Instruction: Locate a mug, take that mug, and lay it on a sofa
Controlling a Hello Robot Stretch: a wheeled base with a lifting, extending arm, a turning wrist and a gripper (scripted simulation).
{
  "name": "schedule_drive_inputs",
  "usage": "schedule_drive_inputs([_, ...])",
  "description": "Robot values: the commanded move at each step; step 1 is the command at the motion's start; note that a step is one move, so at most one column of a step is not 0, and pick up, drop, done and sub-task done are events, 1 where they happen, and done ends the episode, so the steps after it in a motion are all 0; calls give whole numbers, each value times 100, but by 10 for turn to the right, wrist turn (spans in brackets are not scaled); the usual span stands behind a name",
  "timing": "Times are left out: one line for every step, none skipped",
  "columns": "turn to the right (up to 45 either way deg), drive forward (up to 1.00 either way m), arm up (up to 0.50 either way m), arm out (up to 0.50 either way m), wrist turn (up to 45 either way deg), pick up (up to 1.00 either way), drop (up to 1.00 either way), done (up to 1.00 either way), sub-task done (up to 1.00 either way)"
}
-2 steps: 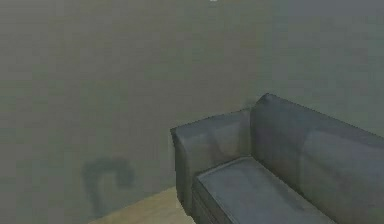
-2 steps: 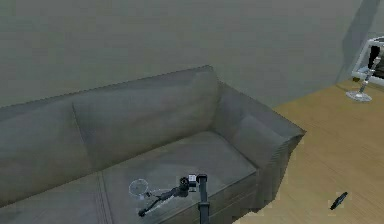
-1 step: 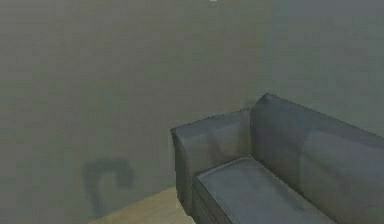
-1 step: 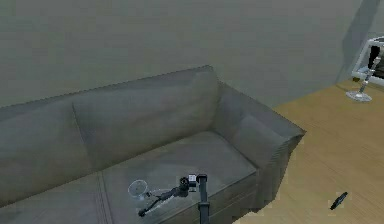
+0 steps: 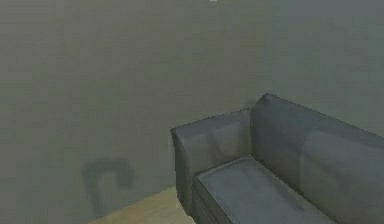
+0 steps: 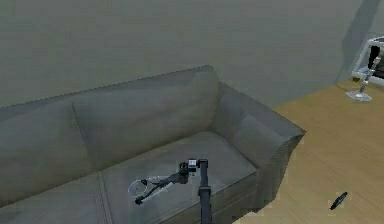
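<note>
Sofa (image 6: 150,120) cushions, grey and broad, run off the near edge of both views. Over the seat the dark arm (image 6: 205,195) ends in the gripper (image 6: 141,190). A pale blob (image 6: 148,184) there may be the mug; whether the fingers hold it I cannot tell. It is likely light, rigid, slick and chippable, so best gripped across its wall.

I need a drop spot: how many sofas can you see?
1, it seems: a grey sofa across the arm side view's left and middle; the one at the forward view's lower right looks like its other end. More could be out of frame.
</note>
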Motion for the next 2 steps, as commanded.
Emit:
schedule_drive_inputs([0, 0, 0, -8, 0, 0, 0, 0, 0])
schedule_drive_inputs([0, 0, 0, 0, 0, 0, 0, 100, 0])
